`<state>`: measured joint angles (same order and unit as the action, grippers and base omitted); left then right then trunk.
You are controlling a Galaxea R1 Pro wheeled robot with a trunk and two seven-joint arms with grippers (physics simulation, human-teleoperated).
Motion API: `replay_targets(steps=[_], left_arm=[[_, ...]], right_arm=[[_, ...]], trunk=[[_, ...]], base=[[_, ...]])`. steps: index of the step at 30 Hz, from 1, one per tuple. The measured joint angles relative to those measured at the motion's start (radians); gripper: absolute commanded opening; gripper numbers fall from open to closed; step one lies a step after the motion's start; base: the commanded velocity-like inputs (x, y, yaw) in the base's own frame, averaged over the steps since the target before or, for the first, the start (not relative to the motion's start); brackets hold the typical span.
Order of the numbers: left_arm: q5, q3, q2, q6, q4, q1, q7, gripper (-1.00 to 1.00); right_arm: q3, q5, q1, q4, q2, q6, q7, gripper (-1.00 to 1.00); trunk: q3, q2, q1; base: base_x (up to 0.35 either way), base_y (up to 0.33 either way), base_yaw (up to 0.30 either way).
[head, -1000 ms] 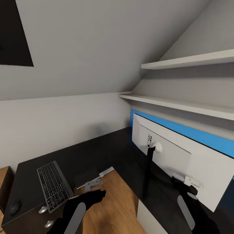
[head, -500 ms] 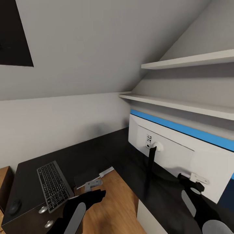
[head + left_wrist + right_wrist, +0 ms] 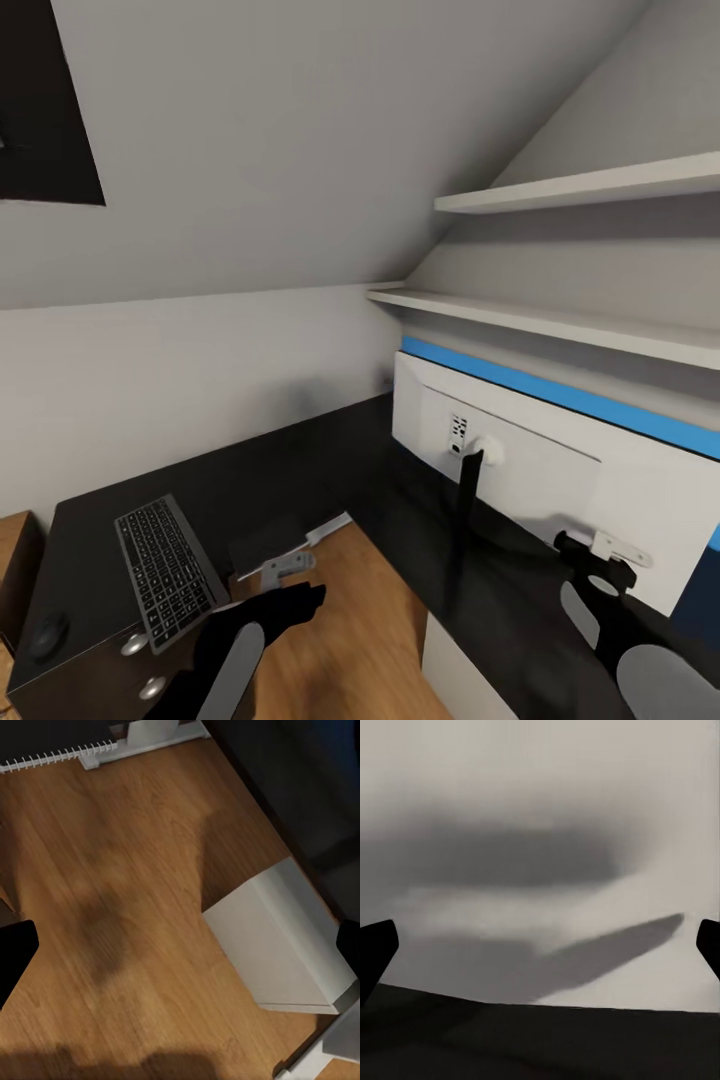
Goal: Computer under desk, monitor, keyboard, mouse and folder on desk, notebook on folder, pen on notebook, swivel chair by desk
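The monitor [image 3: 540, 480], keyboard [image 3: 165, 570] and mouse [image 3: 48, 632] sit on my counter [image 3: 300, 470], my right tool [image 3: 610, 575] spread behind the monitor (back facing me, left tool [image 3: 290, 600] unclear), chair items still pending.

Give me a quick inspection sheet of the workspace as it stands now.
Surface: black desk, wooden floor below.
Job's things: monitor upright on desk, white back toward camera; keyboard and mouse at the desk's near left end, apart.
Clutter: nothing seen.
Pincers: left pincer over floor, open; right pincer at the monitor's lower edge, open, contact unclear.
Cables: nothing seen.
Surroundings: sloped wall, two shelves.
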<state>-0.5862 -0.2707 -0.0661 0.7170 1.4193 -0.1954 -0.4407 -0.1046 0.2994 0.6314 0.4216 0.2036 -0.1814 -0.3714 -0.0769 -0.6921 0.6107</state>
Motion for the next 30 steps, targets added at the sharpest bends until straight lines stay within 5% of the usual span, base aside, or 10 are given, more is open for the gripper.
replay_targets(steps=[6, 12, 18, 30], left_arm=[[0.0, 0.0, 0.0, 0.001, -0.001, 0.0, 0.0, 1.0], [0.0, 0.0, 0.0, 0.001, -0.002, 0.0, -0.001, 1.0], [0.0, 0.0, 0.001, 0.001, -0.002, 0.0, -0.001, 1.0], [0.0, -0.003, -0.001, 0.0, -0.001, 0.0, -0.001, 1.0]], right_arm=[[0.035, -0.006, 0.016, -0.036, -0.021, -0.026, 0.025, 1.0], [0.179, -0.074, 0.018, -0.043, -0.133, -0.033, 0.034, 1.0], [0.226, -0.092, 0.018, -0.039, -0.179, -0.037, 0.036, 1.0], [0.258, -0.101, 0.018, -0.039, -0.203, -0.045, 0.036, 1.0]], trunk=[[0.0, 0.0, 0.0], [0.0, 0.0, 0.0], [0.0, 0.0, 0.0], [0.0, 0.0, 0.0]], base=[[-0.197, 0.202, 0.0], [-0.141, 0.143, 0.0], [-0.019, 0.019, 0.0], [-0.002, 0.002, 0.119]])
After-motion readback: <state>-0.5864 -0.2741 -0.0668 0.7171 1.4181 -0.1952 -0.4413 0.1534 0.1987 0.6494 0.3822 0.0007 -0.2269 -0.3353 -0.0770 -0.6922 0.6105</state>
